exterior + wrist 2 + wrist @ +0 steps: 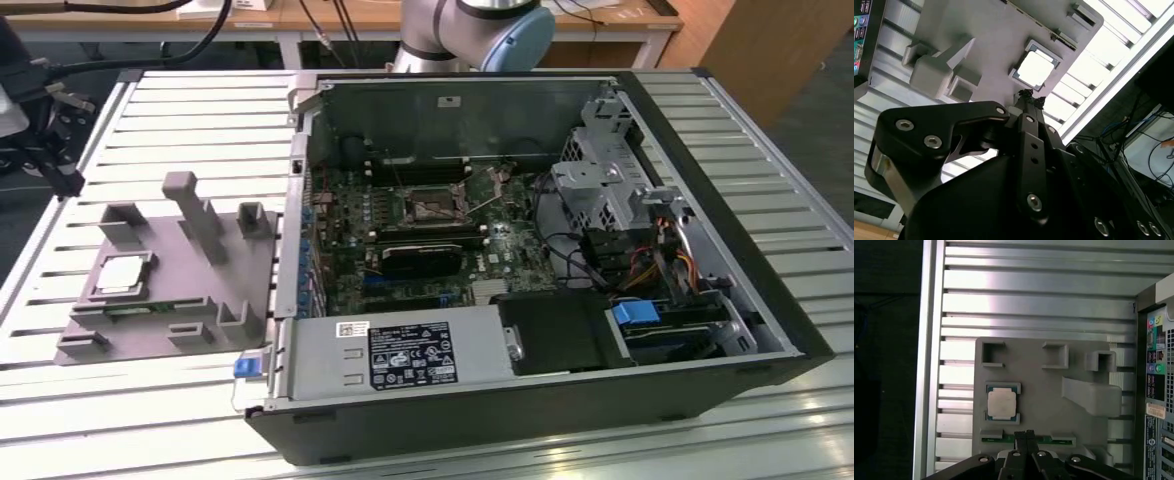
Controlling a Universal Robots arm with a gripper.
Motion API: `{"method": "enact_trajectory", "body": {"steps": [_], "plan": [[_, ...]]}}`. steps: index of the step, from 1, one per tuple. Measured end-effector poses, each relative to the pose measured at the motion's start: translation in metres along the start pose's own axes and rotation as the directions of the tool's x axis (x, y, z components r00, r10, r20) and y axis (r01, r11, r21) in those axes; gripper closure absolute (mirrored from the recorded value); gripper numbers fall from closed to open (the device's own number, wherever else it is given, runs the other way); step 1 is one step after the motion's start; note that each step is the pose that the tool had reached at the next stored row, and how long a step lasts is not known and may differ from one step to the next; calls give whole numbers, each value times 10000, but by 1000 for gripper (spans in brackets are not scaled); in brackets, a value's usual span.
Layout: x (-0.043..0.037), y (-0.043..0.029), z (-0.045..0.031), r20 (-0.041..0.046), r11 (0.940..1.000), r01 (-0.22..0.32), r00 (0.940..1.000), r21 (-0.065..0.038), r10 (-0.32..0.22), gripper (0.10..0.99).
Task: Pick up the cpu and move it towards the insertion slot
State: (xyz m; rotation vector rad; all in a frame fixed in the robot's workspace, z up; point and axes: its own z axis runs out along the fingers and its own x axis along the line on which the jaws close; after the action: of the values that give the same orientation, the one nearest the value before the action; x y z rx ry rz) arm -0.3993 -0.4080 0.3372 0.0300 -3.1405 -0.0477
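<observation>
The cpu (123,272) lies flat in a square recess of the grey holder plate (160,310), at the exterior view's left; its silvery top shows in both wrist views (1001,402) (1035,68). My gripper (1026,434) hangs above the holder, apart from the cpu, with its two thin black fingers pressed together and nothing between them. In the second wrist view the fingertips (1029,95) point toward the cpu from a short way off. The insertion slot (430,205), a square socket with a metal frame, sits on the motherboard inside the open computer case.
The open computer case (534,250) lies on its side on the slatted metal table (187,110); it holds a power supply (400,355), cables and drive cages. Upright grey blocks (194,215) rise from the holder. A green strip (1061,440) lies at the holder's edge.
</observation>
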Motion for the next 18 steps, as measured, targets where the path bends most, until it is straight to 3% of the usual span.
{"method": "enact_trajectory", "body": {"steps": [9, 18], "plan": [[14, -5, 161, 11, 10000, 0, 10000, 11, 0, 984], [52, -9, 321, 118, 10000, 3, 9999, 13, -3, 984]]}}
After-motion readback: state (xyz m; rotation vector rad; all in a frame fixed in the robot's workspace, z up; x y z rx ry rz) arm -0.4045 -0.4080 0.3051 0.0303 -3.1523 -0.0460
